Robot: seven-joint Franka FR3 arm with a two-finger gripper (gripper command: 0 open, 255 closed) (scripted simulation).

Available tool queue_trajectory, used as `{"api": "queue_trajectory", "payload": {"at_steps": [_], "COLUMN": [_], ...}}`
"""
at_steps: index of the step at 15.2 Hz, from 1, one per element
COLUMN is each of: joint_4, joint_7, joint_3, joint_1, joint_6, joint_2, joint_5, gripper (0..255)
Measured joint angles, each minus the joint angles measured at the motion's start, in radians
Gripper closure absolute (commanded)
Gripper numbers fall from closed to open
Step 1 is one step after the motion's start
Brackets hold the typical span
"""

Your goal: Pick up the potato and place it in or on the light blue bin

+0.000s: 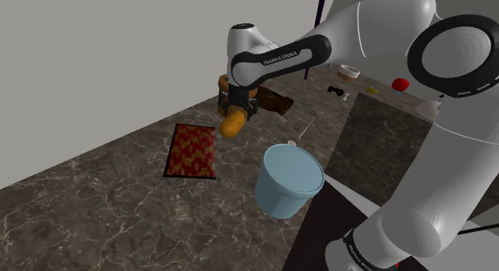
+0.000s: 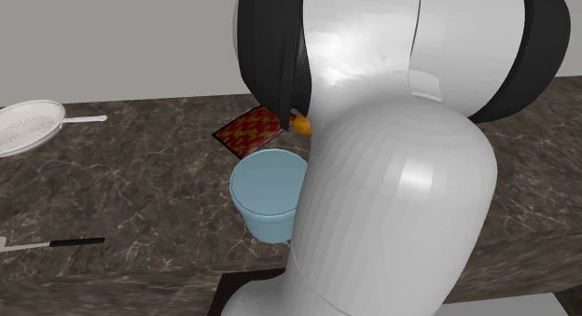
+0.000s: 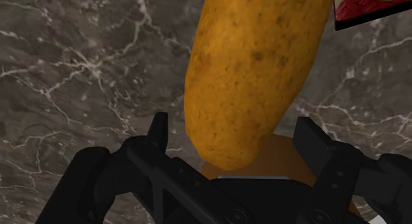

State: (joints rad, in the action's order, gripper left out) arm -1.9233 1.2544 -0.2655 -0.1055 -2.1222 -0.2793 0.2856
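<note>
black two-finger gripper (image 1: 238, 109) open around a long orange-brown speckled potato (image 1: 232, 125), resting on the dark veined marble counter (image 1: 96, 205), between a red patterned rectangular mat (image 1: 192, 149) and a round light blue bin (image 1: 288, 185)

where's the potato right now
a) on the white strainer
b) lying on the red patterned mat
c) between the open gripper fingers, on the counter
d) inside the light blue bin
c: the potato lies between the open gripper fingers on the dark marble counter, between the red patterned mat and the light blue bin.
</note>
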Motion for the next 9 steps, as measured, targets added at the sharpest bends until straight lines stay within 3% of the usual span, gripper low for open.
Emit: {"api": "queue_trajectory", "payload": {"at_steps": [6, 7, 9], "joint_4": [-0.005, -0.005, -0.004], "joint_7": [0.002, 0.002, 0.002], "joint_3": [0.001, 0.001, 0.001], "joint_1": [0.000, 0.000, 0.000], "joint_6": [-0.007, -0.007, -0.007], "joint_2": [-0.002, -0.002, -0.002], "joint_5": [0.002, 0.002, 0.002], "gripper": [0, 255, 255]}}
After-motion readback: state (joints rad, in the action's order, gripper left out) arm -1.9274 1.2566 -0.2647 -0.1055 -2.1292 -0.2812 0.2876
